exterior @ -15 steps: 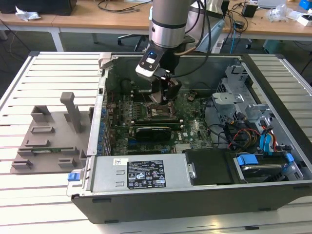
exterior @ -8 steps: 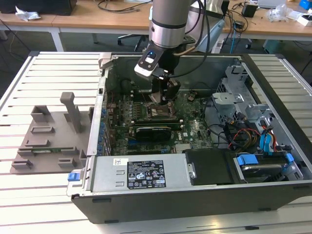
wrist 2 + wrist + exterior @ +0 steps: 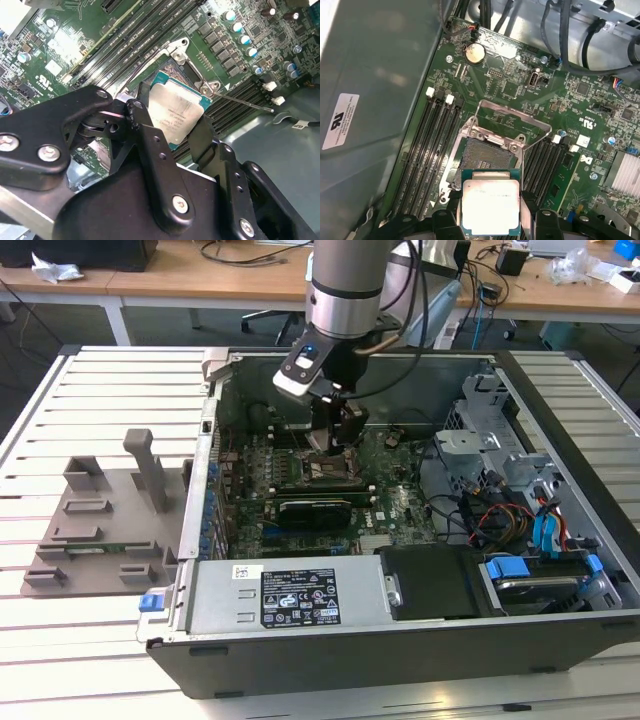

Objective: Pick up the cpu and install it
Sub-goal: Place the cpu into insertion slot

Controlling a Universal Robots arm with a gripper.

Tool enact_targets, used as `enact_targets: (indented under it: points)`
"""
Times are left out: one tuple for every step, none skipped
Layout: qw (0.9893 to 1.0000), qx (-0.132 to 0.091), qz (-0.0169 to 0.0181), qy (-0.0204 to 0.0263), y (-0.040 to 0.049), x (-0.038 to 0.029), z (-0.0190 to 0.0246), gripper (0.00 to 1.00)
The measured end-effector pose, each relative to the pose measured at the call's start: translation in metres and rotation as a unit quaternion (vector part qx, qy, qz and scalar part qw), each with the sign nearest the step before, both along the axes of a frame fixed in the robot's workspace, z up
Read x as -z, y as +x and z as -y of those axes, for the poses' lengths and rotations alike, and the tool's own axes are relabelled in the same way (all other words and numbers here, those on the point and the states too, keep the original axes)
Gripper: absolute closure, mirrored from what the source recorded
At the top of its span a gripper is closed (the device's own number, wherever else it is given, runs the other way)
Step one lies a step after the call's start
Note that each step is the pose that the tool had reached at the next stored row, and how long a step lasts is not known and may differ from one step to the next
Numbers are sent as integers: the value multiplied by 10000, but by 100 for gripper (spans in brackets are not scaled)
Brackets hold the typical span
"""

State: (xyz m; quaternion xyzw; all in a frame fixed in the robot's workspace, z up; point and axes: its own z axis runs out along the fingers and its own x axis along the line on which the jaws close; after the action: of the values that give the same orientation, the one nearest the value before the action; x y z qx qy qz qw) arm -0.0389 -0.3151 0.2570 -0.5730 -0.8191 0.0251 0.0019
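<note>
- I have the cpu (image 3: 491,205) pinched on opposite edges between the gripper's (image 3: 491,222) two fingers (image 3: 150,135), hanging over the edge of the open socket (image 3: 481,159).
- I count one cpu, one socket and one case (image 3: 400,630). In the exterior view, one grey tray (image 3: 100,530) sits at nine o'clock from the case.
- The cpu is square and flat, with a silvery top and a green rim.
</note>
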Motion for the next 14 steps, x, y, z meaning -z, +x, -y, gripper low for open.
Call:
enact_targets:
  points:
    - [10000,47,0,-1,0,0,0,45]
    - [10000,84,0,0,0,0,0,45]
    - [9999,113,0,-1,0,0,0,45]
    - [9999,156,-1,-1,0,1,0,45]
    - [9998,182,0,-1,0,1,0,45]
    - [9997,250,0,0,0,1,0,45]
    - [9995,331,0,0,0,1,0,45]
    - [9993,381,0,0,0,1,0,45]
    - [9990,440,0,-1,0,1,0,45]
    - [9987,519,-1,-1,0,1,0,45]
    - [9981,609,0,-1,0,2,0,45]
    - [9978,667,0,0,0,2,0,45]
    - [9974,722,0,0,0,2,0,45]
    - [9970,775,0,-1,0,2,0,45]
